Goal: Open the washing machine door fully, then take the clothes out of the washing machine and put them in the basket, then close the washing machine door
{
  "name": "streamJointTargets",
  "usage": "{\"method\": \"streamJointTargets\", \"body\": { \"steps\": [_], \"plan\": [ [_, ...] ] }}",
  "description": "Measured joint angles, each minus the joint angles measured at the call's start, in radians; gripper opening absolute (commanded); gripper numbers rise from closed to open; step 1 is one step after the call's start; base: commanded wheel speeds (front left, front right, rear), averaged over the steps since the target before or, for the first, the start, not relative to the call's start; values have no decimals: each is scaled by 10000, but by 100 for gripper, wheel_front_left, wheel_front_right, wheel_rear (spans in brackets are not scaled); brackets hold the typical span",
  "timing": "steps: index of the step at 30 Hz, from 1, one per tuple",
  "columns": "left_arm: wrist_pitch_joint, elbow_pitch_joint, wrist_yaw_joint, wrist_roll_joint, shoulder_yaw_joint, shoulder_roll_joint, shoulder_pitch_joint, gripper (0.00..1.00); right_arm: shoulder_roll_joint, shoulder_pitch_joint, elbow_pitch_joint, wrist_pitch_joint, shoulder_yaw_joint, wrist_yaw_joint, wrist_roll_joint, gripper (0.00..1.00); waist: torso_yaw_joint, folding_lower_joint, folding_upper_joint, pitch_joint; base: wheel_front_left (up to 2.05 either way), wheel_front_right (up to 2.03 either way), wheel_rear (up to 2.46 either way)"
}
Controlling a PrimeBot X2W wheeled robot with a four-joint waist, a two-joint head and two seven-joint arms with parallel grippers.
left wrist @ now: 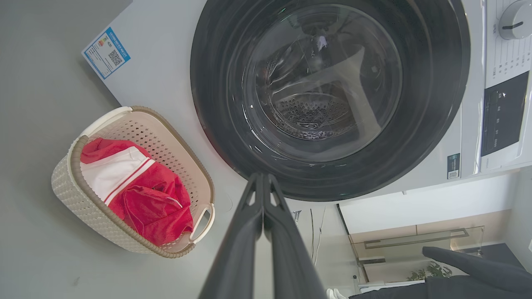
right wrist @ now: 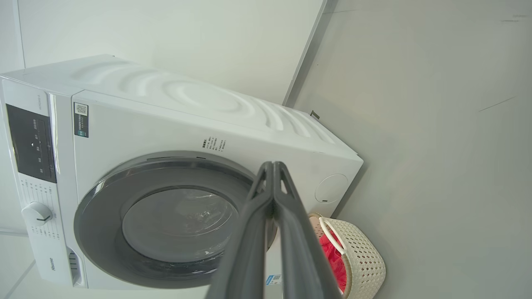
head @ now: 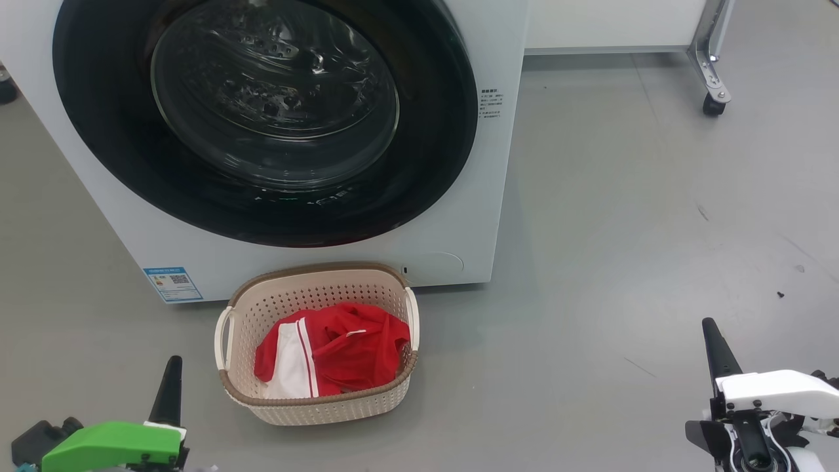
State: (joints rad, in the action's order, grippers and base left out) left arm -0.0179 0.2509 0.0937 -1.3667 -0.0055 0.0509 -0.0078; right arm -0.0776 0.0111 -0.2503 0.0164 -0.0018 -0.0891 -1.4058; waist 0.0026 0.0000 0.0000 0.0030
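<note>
The left claw is clenched, with nothing in it. Just ahead of it and to its right stands the basket, with the red clothes lying inside. Farther ahead, past the basket, the door sits shut against the washing machine. The right claw, also clenched and empty, hangs well to the right of the basket.

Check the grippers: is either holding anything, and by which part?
Nothing is held. The left gripper and the right gripper are both shut, fingers pressed together on nothing; the clothes lie in the basket.
</note>
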Motion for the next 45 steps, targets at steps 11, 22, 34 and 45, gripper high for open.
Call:
{"method": "streamJointTargets", "body": {
  "steps": [11,22,34,45],
  "plan": [
    [-341,111,174,-1453,265,2,-243,0,-42,196,-75,-305,-265,-153,-1486,0,-14,0,0,0,0,0,0],
    [-614,245,268,-2533,470,6,-457,0,-119,384,-136,-556,-466,-242,-2650,0,-25,0,0,-1,0,0,0],
    [-616,267,268,-2535,477,6,-461,0,-121,412,-169,-596,-477,-244,-2652,0,-26,0,0,-2,0,0,0],
    [-616,274,268,-2535,485,6,-467,0,-119,419,-203,-598,-491,-261,-2652,0,-26,0,0,-3,0,0,0]
  ]
}}
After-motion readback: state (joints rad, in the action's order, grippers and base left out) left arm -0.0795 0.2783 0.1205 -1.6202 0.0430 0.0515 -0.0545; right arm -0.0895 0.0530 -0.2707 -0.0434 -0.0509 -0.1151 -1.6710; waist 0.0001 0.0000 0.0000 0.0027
